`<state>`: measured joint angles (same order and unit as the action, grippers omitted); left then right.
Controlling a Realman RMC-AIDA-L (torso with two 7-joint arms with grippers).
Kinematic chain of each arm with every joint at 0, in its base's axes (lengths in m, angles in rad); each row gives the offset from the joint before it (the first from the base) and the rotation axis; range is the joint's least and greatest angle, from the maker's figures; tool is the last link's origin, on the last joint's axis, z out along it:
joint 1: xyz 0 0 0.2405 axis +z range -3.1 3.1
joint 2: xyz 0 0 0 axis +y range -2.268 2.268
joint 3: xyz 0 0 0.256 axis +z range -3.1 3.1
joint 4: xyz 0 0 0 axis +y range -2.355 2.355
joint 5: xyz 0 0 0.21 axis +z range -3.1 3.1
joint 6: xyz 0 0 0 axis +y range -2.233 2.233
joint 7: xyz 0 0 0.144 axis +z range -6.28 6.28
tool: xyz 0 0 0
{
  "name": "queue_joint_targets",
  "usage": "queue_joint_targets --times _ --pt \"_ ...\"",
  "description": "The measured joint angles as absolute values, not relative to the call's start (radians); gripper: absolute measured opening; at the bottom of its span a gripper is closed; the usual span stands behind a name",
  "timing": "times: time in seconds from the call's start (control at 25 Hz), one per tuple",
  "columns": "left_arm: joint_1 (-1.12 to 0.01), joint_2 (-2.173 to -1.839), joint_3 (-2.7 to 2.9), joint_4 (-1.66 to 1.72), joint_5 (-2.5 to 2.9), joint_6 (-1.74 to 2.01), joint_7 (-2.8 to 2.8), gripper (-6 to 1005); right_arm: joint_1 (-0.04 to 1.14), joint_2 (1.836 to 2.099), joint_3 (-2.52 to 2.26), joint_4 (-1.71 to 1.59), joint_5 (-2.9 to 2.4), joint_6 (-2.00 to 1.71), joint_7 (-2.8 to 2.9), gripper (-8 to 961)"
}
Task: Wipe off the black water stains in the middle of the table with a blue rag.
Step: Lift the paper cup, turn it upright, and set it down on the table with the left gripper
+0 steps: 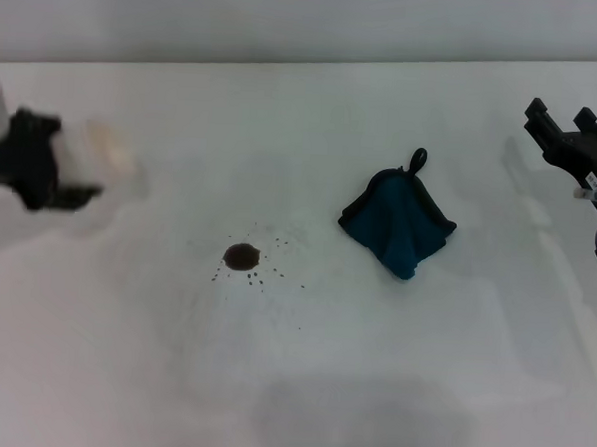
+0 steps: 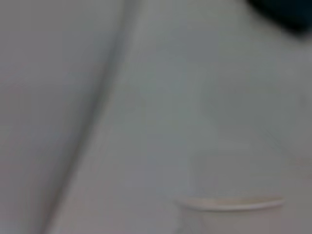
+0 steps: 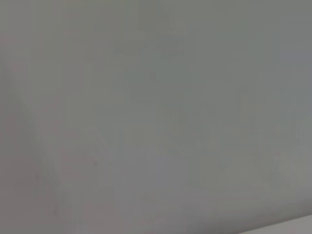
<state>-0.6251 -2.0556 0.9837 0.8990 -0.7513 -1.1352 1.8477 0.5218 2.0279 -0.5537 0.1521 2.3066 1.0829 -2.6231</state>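
The black water stains [image 1: 241,257] form a small dark blot ringed by specks, left of the table's [image 1: 300,384] middle. The blue rag [image 1: 397,224] lies bunched to the right of the blot, its black loop pointing toward the far side. No gripper touches it. My left gripper [image 1: 56,166] hovers at the far left, closing on a white paper cup [image 1: 104,155]. The cup's rim [image 2: 229,204] also shows in the left wrist view. At the right edge my right gripper [image 1: 562,122] is open and holds nothing, well right of the rag.
The table's far edge [image 1: 307,64] meets a pale wall. The right wrist view shows only plain grey surface. A dark patch [image 2: 285,14] sits at one corner of the left wrist view.
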Motion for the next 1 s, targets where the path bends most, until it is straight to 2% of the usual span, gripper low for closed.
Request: queue_joint_targets --times 0.2,0.4,0.64,1.0 --pt "-0.552 -2.069 0.974 0.874 -1.113 -1.054 1.930 652 0.529 2.028 -0.555 0.148 2.305 1.081 -2.623 795" --pt "-0.517 -2.079 0.982 0.627 -1.595 -1.000 2.147 651 0.532 2.028 -0.556 0.144 2.304 1.082 -2.623 795" --pt "-0.530 -2.085 0.983 0.315 -2.026 -1.007 2.432 650 0.531 2.027 -0.555 0.144 2.304 1.081 -2.623 795" --pt "-0.603 -2.097 0.983 0.044 -2.207 -0.999 2.610 650 0.530 2.026 -0.559 0.143 2.304 1.078 -2.623 795"
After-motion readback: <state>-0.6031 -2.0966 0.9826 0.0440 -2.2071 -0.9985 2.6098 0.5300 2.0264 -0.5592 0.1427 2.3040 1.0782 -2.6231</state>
